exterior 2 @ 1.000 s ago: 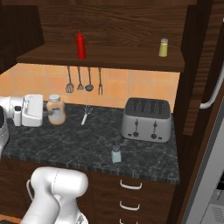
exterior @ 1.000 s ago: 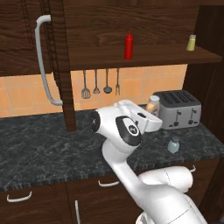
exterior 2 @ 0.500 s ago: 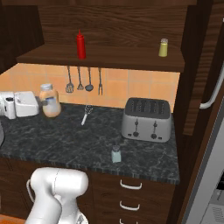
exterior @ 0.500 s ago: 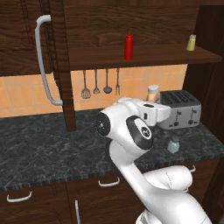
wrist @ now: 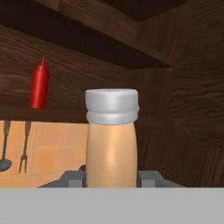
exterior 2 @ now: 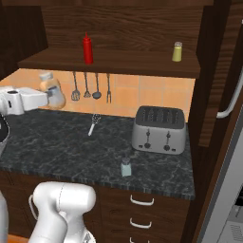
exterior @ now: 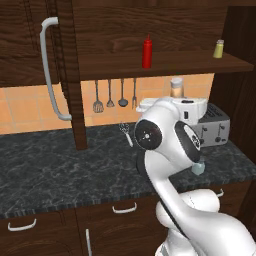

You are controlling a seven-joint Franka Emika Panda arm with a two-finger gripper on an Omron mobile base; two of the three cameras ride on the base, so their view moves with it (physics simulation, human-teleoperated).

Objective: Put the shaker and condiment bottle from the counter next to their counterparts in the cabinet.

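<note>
condiment bottle held up below the cabinet shelf

left base view: the white arm rises from the lower right and bends over the table (exterior: pixel 60 170), a black stone top with grey marbling. the condiment bottle (exterior: pixel 176 88) shows above the arm's hand, its peach body and pale cap standing upright, clear of the table and just below the cabinet's shelf board (exterior: pixel 165 65). on that shelf stand the red squeeze bottle (exterior: pixel 146 51) and, well apart to its right, the yellow-green shaker (exterior: pixel 219 49). the shaker (exterior: pixel 198 168), small and pale blue-grey, stands on the table near its front edge, partly hidden by the arm. the toaster (exterior: pixel 216 125) sits behind it. the open cabinet door (exterior: pixel 70 75) with its curved grey handle (exterior: pixel 52 70) hangs at the left.

right base view: the gripper (exterior 2: pixel 47 97) reaches in from the left edge, level, with the condiment bottle at its end, lifted off the table and below the shelf. the shaker stands alone on the table in front of the toaster. a whisk (exterior 2: pixel 93 123) lies on the table, and utensils (exterior 2: pixel 91 85) hang on the orange tiled wall.

hand view: the jaws are closed on the lower body of the condiment bottle, which stands upright between the dark tips. the red squeeze bottle shows up to the left, on the shelf.
</note>
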